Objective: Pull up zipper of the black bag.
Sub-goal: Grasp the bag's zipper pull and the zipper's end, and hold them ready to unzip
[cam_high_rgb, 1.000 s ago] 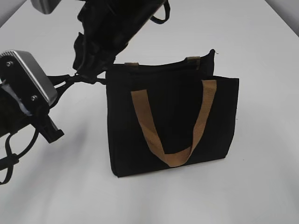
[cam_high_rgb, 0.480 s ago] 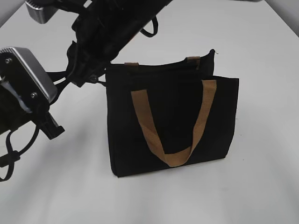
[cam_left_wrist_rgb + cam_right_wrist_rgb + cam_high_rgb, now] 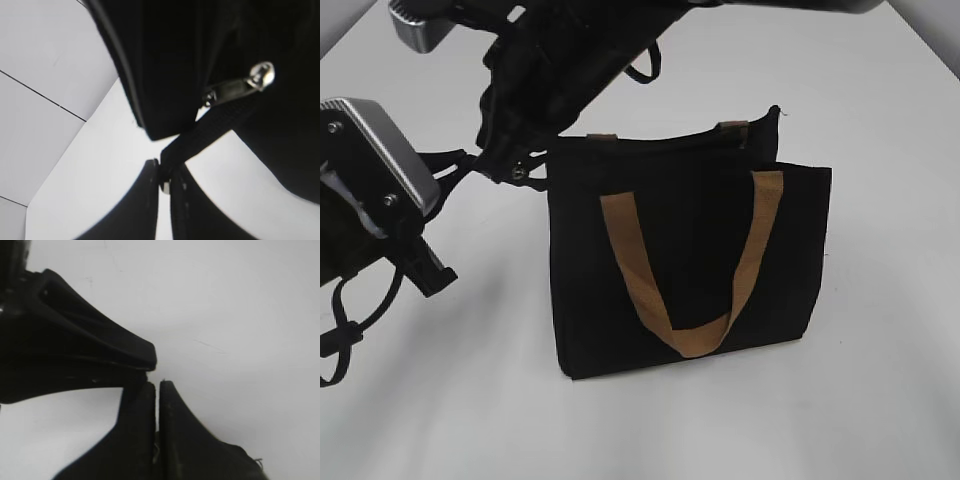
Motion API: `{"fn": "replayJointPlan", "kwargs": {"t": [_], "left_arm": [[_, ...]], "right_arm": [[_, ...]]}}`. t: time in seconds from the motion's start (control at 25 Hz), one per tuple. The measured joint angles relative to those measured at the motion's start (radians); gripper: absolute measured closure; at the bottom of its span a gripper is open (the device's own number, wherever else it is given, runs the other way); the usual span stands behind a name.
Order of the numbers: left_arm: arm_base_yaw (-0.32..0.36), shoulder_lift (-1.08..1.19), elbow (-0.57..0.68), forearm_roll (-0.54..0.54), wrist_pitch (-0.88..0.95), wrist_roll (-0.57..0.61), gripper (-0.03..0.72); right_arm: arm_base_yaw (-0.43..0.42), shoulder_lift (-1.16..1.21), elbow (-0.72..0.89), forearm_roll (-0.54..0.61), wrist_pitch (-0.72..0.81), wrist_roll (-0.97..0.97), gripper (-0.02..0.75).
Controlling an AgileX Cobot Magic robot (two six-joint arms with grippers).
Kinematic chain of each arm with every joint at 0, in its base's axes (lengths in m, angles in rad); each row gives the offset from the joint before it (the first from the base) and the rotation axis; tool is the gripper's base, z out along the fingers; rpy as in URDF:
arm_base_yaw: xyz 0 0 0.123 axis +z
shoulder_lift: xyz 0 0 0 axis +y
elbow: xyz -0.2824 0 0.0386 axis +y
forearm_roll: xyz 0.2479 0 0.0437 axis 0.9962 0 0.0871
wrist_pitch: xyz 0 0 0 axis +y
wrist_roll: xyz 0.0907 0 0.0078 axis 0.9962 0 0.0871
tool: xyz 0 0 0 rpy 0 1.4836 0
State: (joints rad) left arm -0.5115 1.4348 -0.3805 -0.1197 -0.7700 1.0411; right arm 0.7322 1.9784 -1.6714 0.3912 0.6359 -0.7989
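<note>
1. Nearest me, low on the left: the left arm w/ its silver-cased wrist camera block [image 3: 375, 165]. Its left gripper [image 3: 165, 177] has the jaws pressed together on a flat black fabric strap [image 3: 210, 132] that runs from the bag's end. Looks like an anchoring hold, so the bag doesn't slide when the zip gets tugged.

2. Next, centre of the white table [image 3: 840, 420]: the black bag [image 3: 690, 270], a rectangular black fabric tote, stands upright, front panel toward me. A tan-brown webbing handle [image 3: 695, 335] hangs down the front in a U, slack, clear of the top rim.

3. Along the bag's top rim runs the zipper [image 3: 660, 140], a black line; from here I can't tell how far it's closed. In the left wrist view a small silvery metal pull [image 3: 261, 76] shows at the bag's end, just above the held strap, apart from the left jaws.

4. Two short tan strap tabs [image 3: 732, 127] poke up behind the rim, prob. the rear handle's roots.

5. Farther back, upper left: the right arm reaches across to the bag's left top corner. Its right gripper [image 3: 156, 390] has the jaws shut tight, tips touching. Whether anything is pinched btwn them I can't tell; only a pale thread shows low in the seam.

6. My read: the pull should be in the right jaws before any drag along the rim; if they closed on nothing, the pull stays put.
</note>
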Motion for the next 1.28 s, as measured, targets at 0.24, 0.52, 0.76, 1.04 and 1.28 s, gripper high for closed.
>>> {"fn": "replayJointPlan", "kwargs": {"t": [0.24, 0.52, 0.76, 1.04, 1.28], "left_arm": [[0.0, 0.0, 0.0, -0.015, 0.0, 0.0, 0.66], [0.0, 0.0, 0.0, -0.018, -0.001, 0.0, 0.66], [0.0, 0.0, 0.0, -0.018, -0.001, 0.0, 0.66], [0.0, 0.0, 0.0, -0.018, -0.002, 0.0, 0.66], [0.0, 0.0, 0.0, -0.018, -0.002, 0.0, 0.66]], "right_arm": [[-0.052, -0.01, 0.0, -0.016, 0.062, 0.04, 0.738], [-0.064, -0.046, 0.0, 0.028, 0.081, 0.046, 0.738], [-0.064, -0.046, 0.0, 0.093, 0.109, -0.07, 0.488], [-0.064, -0.044, 0.0, 0.177, 0.106, -0.154, 0.468], [-0.064, -0.008, -0.001, 0.194, 0.093, -0.158, 0.476]]}}
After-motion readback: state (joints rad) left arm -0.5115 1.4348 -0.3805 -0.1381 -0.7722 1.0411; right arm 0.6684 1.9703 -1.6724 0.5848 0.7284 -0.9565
